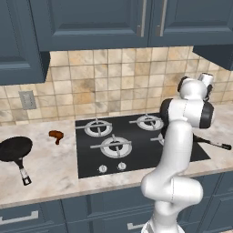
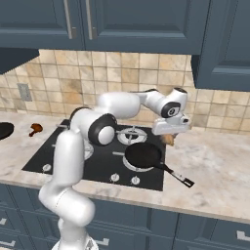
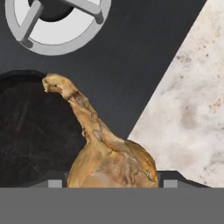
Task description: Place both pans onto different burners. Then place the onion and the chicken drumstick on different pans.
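We see a kitchen counter (image 1: pixel 59 173) with a black cooktop (image 1: pixel 136 154) set into it. The hand (image 2: pixel 169 133) hangs above the cooktop's right edge, its two fingers closed on the onion (image 3: pixel 114 164), which sits between them with its stem (image 3: pixel 72 98) pointing away. One pan (image 2: pixel 142 155) rests on the front right burner, its handle (image 2: pixel 177 176) reaching out over the counter toward the front right. The other pan (image 1: pixel 15 149) lies on the counter well to the left of the cooktop, handle toward the front edge. The drumstick (image 1: pixel 56 135) lies on the counter between that pan and the cooktop, touching neither. The other burners (image 1: pixel 110 146) are bare.
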Tool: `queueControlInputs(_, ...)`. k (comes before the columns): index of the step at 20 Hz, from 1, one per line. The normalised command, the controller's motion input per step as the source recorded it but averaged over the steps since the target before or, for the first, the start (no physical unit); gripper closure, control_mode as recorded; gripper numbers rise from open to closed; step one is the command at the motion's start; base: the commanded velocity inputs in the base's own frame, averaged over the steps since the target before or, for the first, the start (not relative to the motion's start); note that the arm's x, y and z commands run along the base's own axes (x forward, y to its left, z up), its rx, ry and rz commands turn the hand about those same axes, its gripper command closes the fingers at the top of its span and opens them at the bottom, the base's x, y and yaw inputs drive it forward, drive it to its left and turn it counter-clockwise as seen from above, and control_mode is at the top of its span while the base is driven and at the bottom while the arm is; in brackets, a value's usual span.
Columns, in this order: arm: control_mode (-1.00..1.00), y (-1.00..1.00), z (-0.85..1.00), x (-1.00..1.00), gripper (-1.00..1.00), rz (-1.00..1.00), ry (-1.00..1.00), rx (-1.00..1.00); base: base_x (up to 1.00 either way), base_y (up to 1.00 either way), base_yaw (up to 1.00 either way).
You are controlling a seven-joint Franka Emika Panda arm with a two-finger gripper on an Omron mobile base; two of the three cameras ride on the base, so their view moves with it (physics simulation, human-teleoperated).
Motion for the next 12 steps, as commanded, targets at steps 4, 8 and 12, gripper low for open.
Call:
queueControlInputs(4, -1.0, 0.34, -0.04, -0.16, 1.0, 0.04, 0.0, -0.01, 0.0, 0.0, 0.0)
queueControlInputs(8, -1.0, 0.31, -0.09, -0.18, 1.0, 0.05, -0.01, -0.01, 0.0, 0.0, 0.0)
queueControlInputs(12, -1.0, 0.3, -0.05, -0.22, 1.0, 0.05, 0.0, -0.01, 0.0, 0.0, 0.0)
